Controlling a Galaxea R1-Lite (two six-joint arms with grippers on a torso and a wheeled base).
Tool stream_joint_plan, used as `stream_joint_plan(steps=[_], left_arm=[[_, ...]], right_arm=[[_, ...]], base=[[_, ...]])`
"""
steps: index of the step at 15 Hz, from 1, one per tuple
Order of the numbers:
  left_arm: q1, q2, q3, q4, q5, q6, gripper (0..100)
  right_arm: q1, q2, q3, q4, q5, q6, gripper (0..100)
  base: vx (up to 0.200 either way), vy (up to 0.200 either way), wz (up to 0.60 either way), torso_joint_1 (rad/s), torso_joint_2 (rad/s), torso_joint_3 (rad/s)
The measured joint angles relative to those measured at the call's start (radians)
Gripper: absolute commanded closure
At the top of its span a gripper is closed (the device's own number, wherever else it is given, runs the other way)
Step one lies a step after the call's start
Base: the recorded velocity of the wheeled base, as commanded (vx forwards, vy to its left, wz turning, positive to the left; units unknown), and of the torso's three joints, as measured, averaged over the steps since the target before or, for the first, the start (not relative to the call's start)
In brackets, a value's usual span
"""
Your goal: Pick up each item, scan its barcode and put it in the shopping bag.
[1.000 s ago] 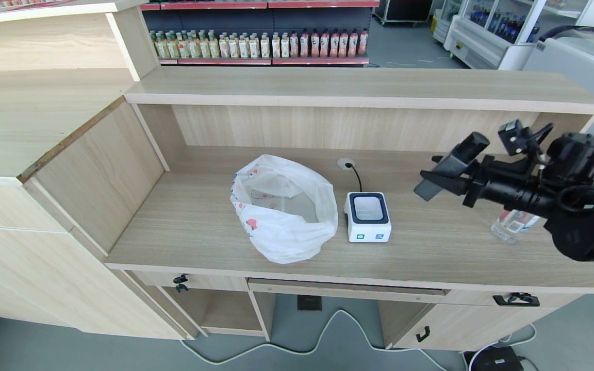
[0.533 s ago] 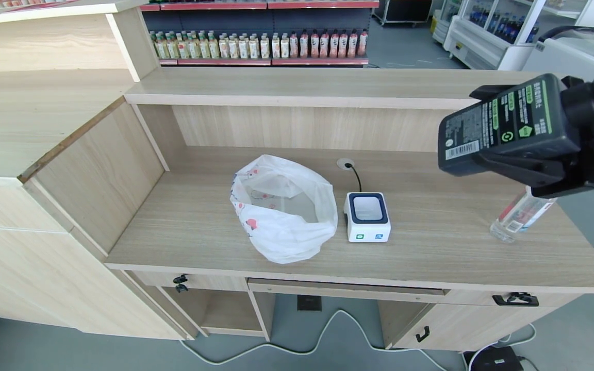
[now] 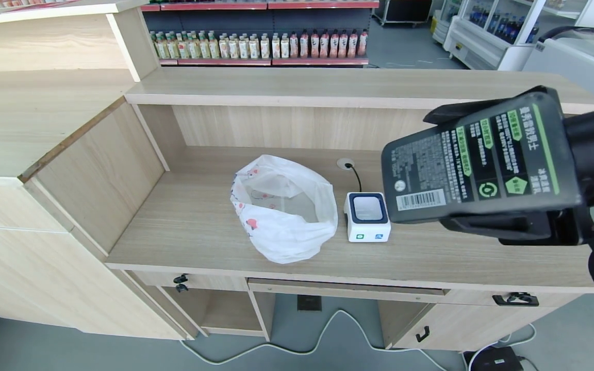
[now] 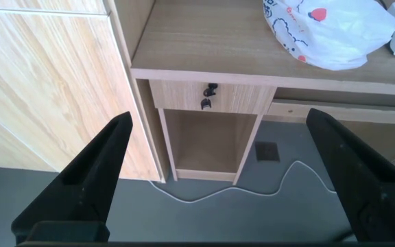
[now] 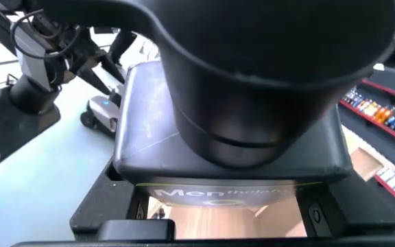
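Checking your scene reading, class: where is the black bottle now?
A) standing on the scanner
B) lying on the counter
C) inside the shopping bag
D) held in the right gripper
D: the right gripper clamps the black bottle in its jaws, clear of the counter.

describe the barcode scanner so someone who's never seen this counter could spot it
On the wooden counter, look just right of the white shopping bag. The scanner is the small white box there. It alone has a dark-framed window on top and a black cable running back to a hole in the counter.
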State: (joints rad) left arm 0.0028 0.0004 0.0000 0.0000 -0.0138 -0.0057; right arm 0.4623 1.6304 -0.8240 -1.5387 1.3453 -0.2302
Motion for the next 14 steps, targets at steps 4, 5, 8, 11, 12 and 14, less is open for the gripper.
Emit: stream_joint_plan(steps=[4,5,8,11,12,14], left_arm=[[0.000,0.000,0.000,0.000,0.000,0.000,0],[0.000,0.000,0.000,0.000,0.000,0.000,0],[0.000,0.000,0.000,0.000,0.000,0.000,0],[0.000,0.000,0.000,0.000,0.000,0.000,0],[0.000,0.000,0.000,0.000,0.000,0.000,0],[0.000,0.000,0.000,0.000,0.000,0.000,0]], right_arm=[[0.066,0.006,0.002,0.001,-0.016,-0.089,100],[0.094,0.005,0.004,0.001,-0.020,-0.106,100],[0.146,0.005,-0.004,0.000,-0.022,-0.115,100],[0.181,0.023,-0.028,0.000,-0.022,-0.116,100],[0.183,0.028,-0.031,0.000,-0.022,-0.116,100],[0.186,0.034,-0.030,0.001,-0.022,-0.120,100]], base=[[0.000,0.000,0.00,0.000,0.00,0.000],[0.000,0.000,0.00,0.000,0.00,0.000],[0.000,0.000,0.00,0.000,0.00,0.000],[0.000,0.000,0.00,0.000,0.00,0.000],[0.000,0.000,0.00,0.000,0.00,0.000],[0.000,0.000,0.00,0.000,0.00,0.000]])
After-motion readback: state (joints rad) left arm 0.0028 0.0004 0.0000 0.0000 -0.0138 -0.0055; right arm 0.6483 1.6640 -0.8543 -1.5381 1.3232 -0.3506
